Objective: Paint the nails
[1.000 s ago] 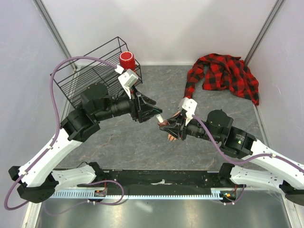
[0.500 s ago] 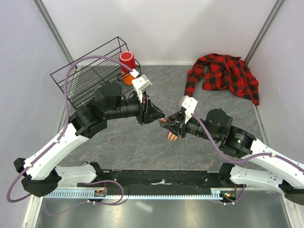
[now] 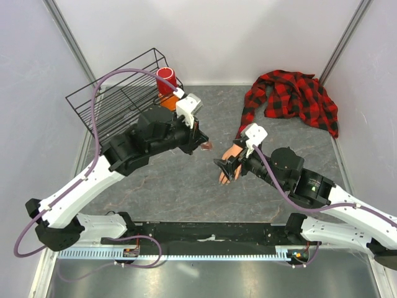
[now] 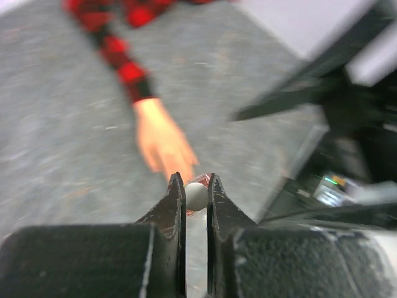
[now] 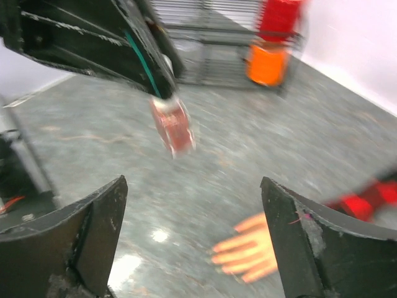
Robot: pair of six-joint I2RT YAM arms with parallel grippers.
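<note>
Table [image 3: 180,186]: rack [image 3: 111,102], red cup [image 3: 165,79], perhaps orange one [image 3: 168,103], behind left hand [image 3: 201,144]

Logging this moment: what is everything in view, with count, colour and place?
nail polish bottle: one, red with a white cap, held above the table
mannequin hand: one, pale peach, lying on the table at the end of the shirt's sleeve
plaid shirt: one, red and black, bunched at the far right
wire basket: one, black, far left
cup: one, red, at the basket's far right corner
orange item: one, just below the cup; too blurred to name
table: one, mottled grey
left gripper: shut on the bottle's cap
right gripper: open, empty, by the mannequin hand
</note>
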